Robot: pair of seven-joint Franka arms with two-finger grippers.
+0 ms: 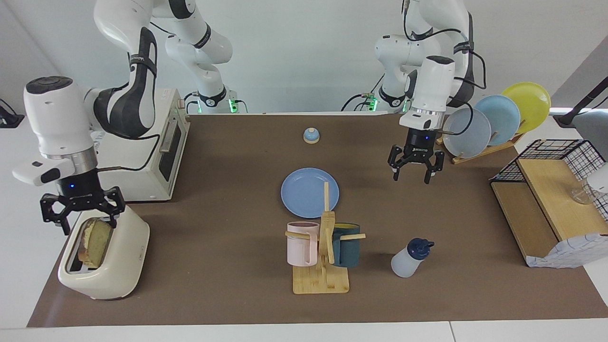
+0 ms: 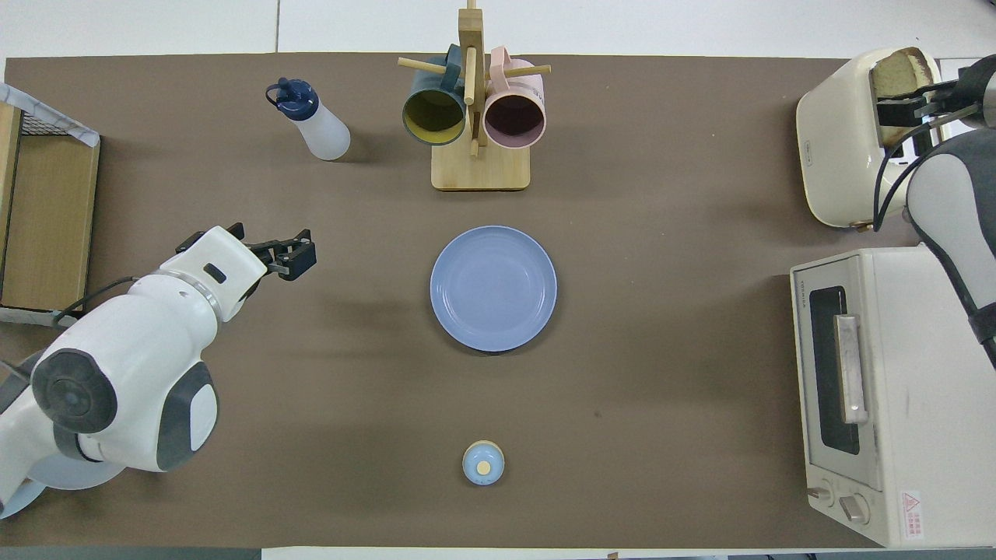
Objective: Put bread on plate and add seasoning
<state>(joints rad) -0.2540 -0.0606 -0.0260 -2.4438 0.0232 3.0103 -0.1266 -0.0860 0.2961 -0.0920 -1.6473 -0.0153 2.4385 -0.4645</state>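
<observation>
plate (image 1: pixel 304 190): smooth, matt blue
seasoning (image 1: pixel 408 260): translucent plastic
mug rack (image 1: pixel 323 266): pale bare wood
toaster (image 1: pixel 118 256): glossy cream shell
table cover (image 1: pixel 228 190): matt brown

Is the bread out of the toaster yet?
No. The bread stands in the toaster's slot; the open right gripper hangs just above it.
</observation>
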